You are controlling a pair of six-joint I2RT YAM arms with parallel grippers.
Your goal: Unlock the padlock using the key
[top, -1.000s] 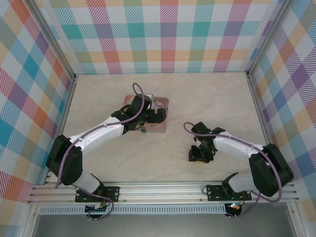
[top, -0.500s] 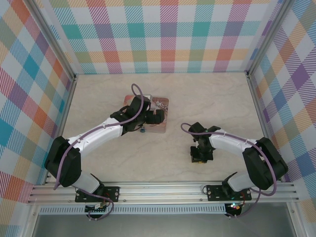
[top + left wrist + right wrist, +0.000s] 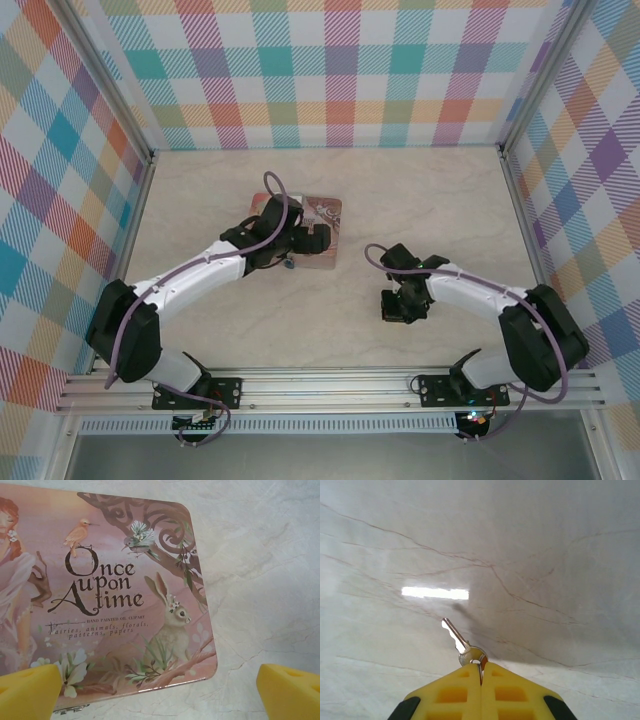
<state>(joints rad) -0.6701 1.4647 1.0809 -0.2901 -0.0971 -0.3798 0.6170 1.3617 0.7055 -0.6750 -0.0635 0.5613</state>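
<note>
The silver key (image 3: pixel 456 638) sticks out up and to the left from my right gripper (image 3: pixel 481 674), whose yellow fingers are shut on its round head just above the marble tabletop. From above, that right gripper (image 3: pixel 394 309) is low over the table, right of centre. My left gripper (image 3: pixel 160 700) is open, its yellow fingertips (image 3: pixel 27 692) spread wide over the near edge of the pink "Once upon a time" tin (image 3: pixel 115 590). Seen from above, the left gripper (image 3: pixel 303 243) hovers over the tin (image 3: pixel 325 212). A tiny blue-teal padlock (image 3: pixel 289 264) hangs at the tin's near edge.
Checked walls (image 3: pixel 330 70) close in the marble table (image 3: pixel 430 200) on three sides. A metal rail (image 3: pixel 330 385) runs along the near edge by the arm bases. A small metal clasp (image 3: pixel 67 710) shows at the tin's lower left edge.
The right gripper has shifted slightly left and away from the near edge, and has just closed on the key. The left arm has barely moved over the tin.
</note>
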